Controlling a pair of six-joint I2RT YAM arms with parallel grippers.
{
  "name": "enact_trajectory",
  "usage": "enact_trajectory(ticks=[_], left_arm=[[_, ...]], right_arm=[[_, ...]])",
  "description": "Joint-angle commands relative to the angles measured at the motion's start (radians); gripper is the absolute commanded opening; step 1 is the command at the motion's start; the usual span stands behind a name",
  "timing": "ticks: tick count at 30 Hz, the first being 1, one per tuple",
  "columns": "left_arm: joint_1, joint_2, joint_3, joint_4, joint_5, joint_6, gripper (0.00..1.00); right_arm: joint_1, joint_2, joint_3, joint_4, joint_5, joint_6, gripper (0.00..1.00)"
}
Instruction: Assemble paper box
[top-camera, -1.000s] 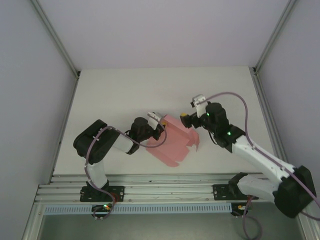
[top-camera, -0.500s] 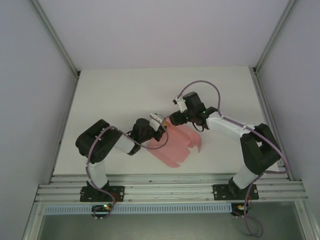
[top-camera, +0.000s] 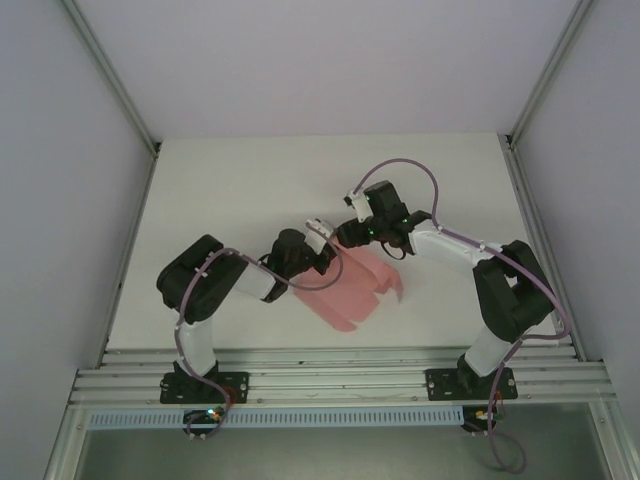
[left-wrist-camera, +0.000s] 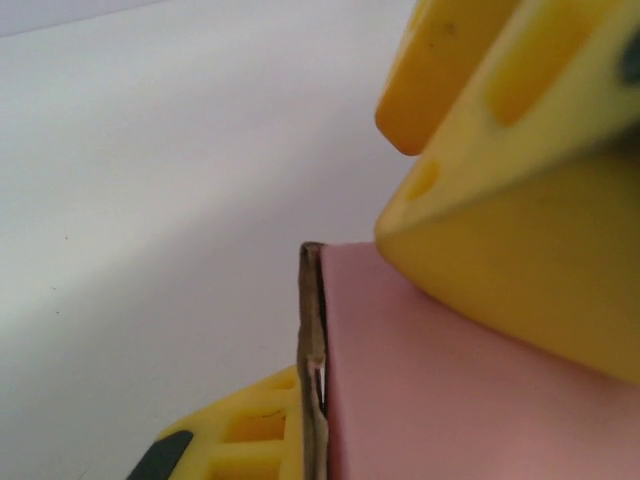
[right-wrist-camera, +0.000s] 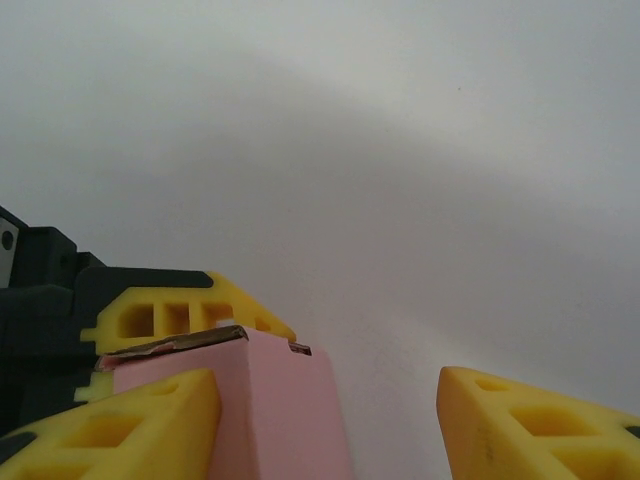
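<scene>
**Two Claws at the Card's Far Corner**

The pink die-cut paper box (top-camera: 352, 288) lies mid-counter (top-camera: 240, 180). At its far-left corner the left claw (top-camera: 316, 243) is clenched on the card's edge. Just beyond, the right claw (right-wrist-camera: 328, 395) hovers with its fingers apart, released.

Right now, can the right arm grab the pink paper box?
Probably yes. The right gripper is open, with a corner of the paper box between its fingers, and nothing blocks it. The left gripper is shut on the box close by, so room looks tight.
</scene>
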Motion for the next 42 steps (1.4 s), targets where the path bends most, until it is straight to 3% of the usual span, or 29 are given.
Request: enact_trajectory(ticks=[1, 10, 14, 19, 25, 28, 30, 31, 37, 42], left_arm=[[-0.010, 0.016, 0.038, -0.028, -0.034, 0.023, 0.00], [-0.040, -0.028, -0.016, -0.109, -0.205, 0.080, 0.00], [-0.039, -0.031, -0.018, -0.172, -0.202, 0.082, 0.00], [-0.040, -0.060, -0.034, -0.195, -0.163, 0.082, 0.22], [-0.040, -0.083, -0.040, -0.208, -0.157, 0.080, 0.28], [-0.041, -0.083, -0.028, -0.207, -0.168, 0.065, 0.25], [-0.042, -0.077, -0.015, -0.194, -0.183, 0.046, 0.05], [-0.045, -0.076, -0.007, -0.194, -0.200, 0.042, 0.00], [-0.088, -0.115, 0.013, -0.200, -0.422, 0.053, 0.00], [-0.067, -0.236, 0.028, -0.323, -0.487, -0.056, 0.00]], right_arm=[[0.006, 0.043, -0.032, -0.107, 0.022, 0.014, 0.60], [-0.009, -0.015, -0.070, -0.100, 0.051, 0.044, 0.65], [-0.015, -0.055, -0.077, -0.108, 0.037, 0.045, 0.67], [-0.020, -0.067, -0.090, -0.134, 0.048, 0.058, 0.67], [-0.022, -0.101, -0.127, -0.117, 0.037, 0.065, 0.67], [-0.022, -0.109, -0.136, -0.128, 0.040, 0.064, 0.67], [-0.022, -0.121, -0.148, -0.128, 0.055, 0.063, 0.68], [-0.022, -0.134, -0.156, -0.123, 0.067, 0.063, 0.68], [-0.022, -0.267, -0.193, -0.130, 0.143, 0.059, 0.78], [-0.029, -0.458, -0.245, -0.137, 0.284, 0.064, 0.87]])
